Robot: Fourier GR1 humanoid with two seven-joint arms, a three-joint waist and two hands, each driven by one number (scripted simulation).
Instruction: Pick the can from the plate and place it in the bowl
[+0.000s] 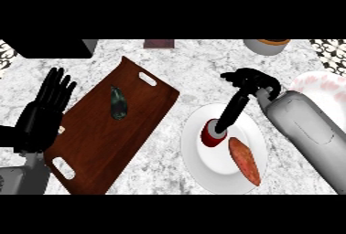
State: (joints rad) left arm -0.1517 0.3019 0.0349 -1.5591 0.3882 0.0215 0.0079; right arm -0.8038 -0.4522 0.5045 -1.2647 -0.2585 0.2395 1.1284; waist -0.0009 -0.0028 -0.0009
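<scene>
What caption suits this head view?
Right hand reaches its fingers to the red can on the white plate.

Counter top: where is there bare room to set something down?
Bare marble lies between the board and the plate, and above the plate toward the cup. The plate is crowded: can, sweet potato, right hand. The left hand rests beside the board.

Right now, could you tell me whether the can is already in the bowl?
No, the can stands on the white plate beside a sweet potato, with the right robot hand reaching onto it.
</scene>
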